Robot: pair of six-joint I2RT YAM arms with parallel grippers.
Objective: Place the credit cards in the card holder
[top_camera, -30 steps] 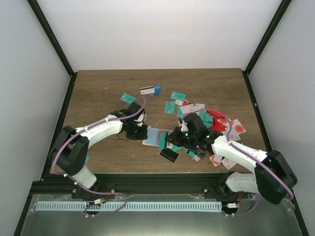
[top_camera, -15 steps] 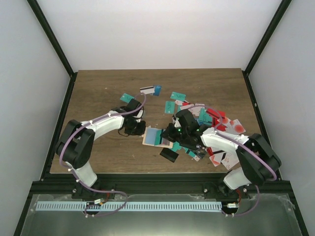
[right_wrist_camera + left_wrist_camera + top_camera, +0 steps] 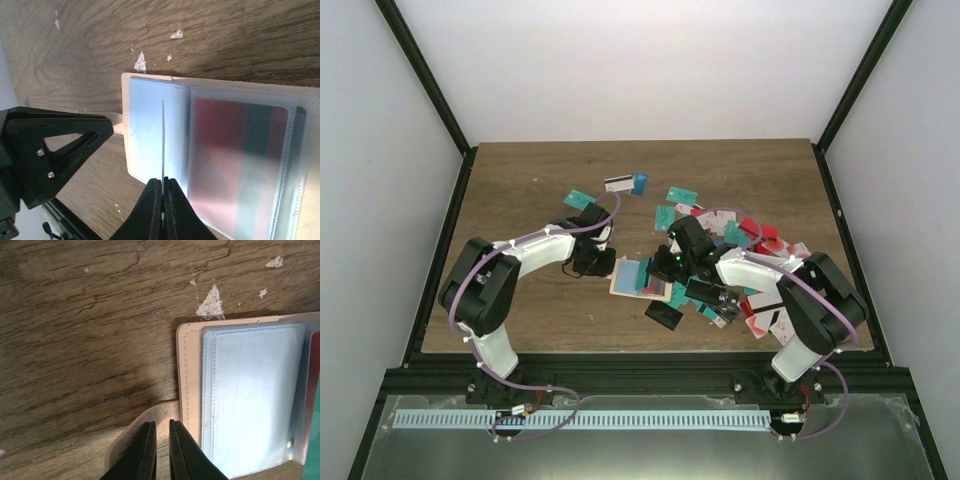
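while the card holder point(image 3: 625, 281) lies open on the table point(image 3: 520, 190), the left gripper point(image 3: 161, 425) sits all but closed at its snap tab point(image 3: 127, 447). over its clear sleeves point(image 3: 145, 125), the right gripper point(image 3: 162, 182) pinches one card point(image 3: 163, 140) edge-on. more credit cards point(image 3: 760, 240) lie scattered to its right.

Left claw point(image 3: 161, 426) nearly closed at snap tab point(image 3: 125, 441) of card holder point(image 3: 189, 365).

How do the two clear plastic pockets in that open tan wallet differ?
The outer pocket of the tan card holder is empty and pale blue; the inner pocket holds a red card with a dark stripe. The thin card in the right gripper stands edge-on over the outer pocket. Both are clear stitched sleeves.
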